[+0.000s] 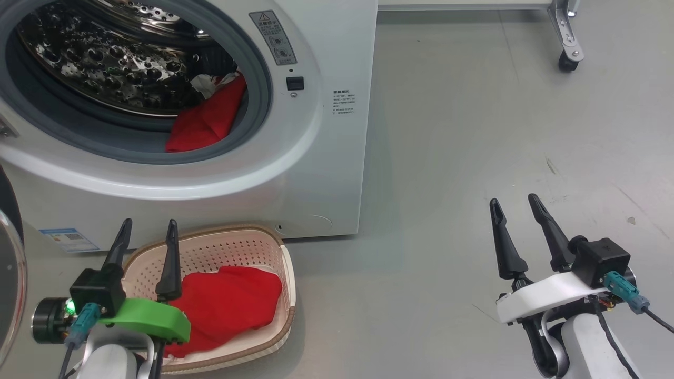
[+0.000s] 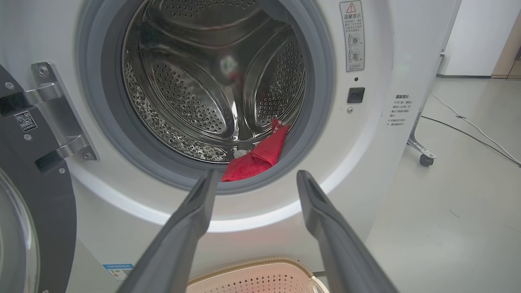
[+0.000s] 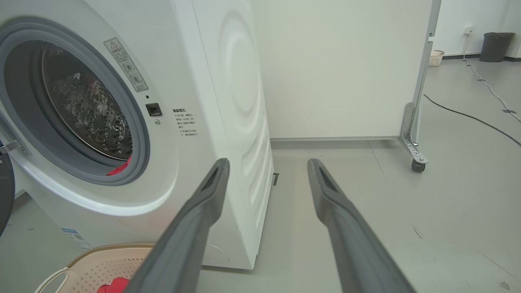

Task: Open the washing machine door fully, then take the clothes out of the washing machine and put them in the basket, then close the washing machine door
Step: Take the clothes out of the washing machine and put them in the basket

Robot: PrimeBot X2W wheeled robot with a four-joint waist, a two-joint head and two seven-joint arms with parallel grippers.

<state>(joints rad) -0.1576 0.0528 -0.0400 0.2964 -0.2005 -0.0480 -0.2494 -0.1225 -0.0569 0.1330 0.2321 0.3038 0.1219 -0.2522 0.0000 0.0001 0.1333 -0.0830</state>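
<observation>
At far left the door (image 1: 10,284) stands open. Our left pincer (image 1: 149,223), released and empty, hovers over the basket (image 1: 231,247), which holds one red garment (image 1: 231,300). The other red garment (image 1: 208,123) lies up and right of that pincer on the drum's lower-right lip in the washing machine (image 1: 326,158), slanting upward, perhaps with white cloth behind. Our right pincer (image 1: 513,200), released too, sits well apart at lower right; the left is nearer.

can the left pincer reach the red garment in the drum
Probably yes: the door is swung aside, the open left pincer points at the red garment at the front of the drum, nothing between.
</observation>
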